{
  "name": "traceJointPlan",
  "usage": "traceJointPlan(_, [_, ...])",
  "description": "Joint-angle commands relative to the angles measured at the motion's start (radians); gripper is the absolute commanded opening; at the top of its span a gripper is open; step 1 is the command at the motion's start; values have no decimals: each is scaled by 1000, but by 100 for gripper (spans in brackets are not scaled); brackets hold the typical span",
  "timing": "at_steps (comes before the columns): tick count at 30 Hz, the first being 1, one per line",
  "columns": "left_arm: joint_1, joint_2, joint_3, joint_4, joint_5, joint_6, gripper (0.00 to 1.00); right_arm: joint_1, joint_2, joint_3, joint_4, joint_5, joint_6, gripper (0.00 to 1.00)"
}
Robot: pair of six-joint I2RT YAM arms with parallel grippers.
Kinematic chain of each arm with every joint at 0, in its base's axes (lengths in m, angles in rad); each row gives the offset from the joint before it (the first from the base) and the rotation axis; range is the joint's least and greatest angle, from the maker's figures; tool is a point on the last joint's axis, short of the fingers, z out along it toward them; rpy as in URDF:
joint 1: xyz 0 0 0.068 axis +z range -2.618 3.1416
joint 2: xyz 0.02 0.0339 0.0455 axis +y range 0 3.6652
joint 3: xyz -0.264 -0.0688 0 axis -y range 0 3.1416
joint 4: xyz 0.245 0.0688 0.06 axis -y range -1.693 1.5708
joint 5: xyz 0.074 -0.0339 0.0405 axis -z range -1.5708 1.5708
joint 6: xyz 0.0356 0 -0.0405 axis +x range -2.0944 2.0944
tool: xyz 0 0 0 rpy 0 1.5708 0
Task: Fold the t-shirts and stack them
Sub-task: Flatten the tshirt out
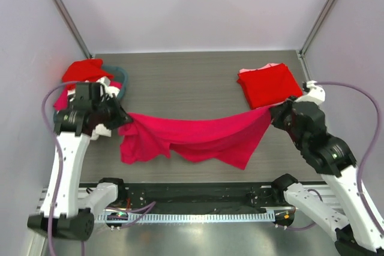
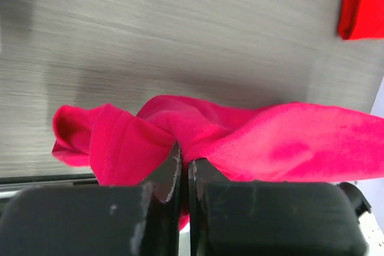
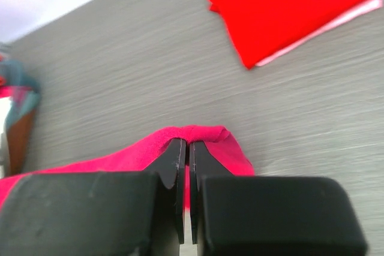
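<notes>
Crimson-pink cloth comes first, nearest the arm bases: a single t-shirt (image 1: 192, 139) is slung between the two arms. Its top edge is pulled taut and its lower part sags in loose folds onto the grey wood-grain table (image 1: 192, 76). The left gripper (image 1: 123, 118) is pressed together on a bunched end of it. The right gripper (image 1: 271, 111) is clamped the same way on the opposite corner. This shirt is unfolded, and I judge it is being spread for its first fold.

Farther back on the right lies a folded red t-shirt (image 1: 270, 85), flat and squared. It sits on a pale pink one (image 1: 257, 71) whose edge peeks out, so a stack of at least two looks finished. At the far left, the teal basket (image 1: 122, 78) has a heap of red cloth (image 1: 83, 70) over it, more shirts waiting; how many I cannot tell.
</notes>
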Motion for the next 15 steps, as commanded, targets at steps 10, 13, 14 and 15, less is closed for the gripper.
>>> traceJointPlan(10, [-1,318,26,235,74,1,74,-58,424,8,221,85,-83,1])
traceJointPlan(13, [-3,255,-94,237,80,9,69,-137,488,-62,299,-1,-78,1])
traceJointPlan(14, [-6,244,-157,237,87,9,66,-152,501,-74,316,-25,-77,1])
traceJointPlan(15, [-12,226,-188,244,96,7,58,-164,528,-87,333,-37,-77,1])
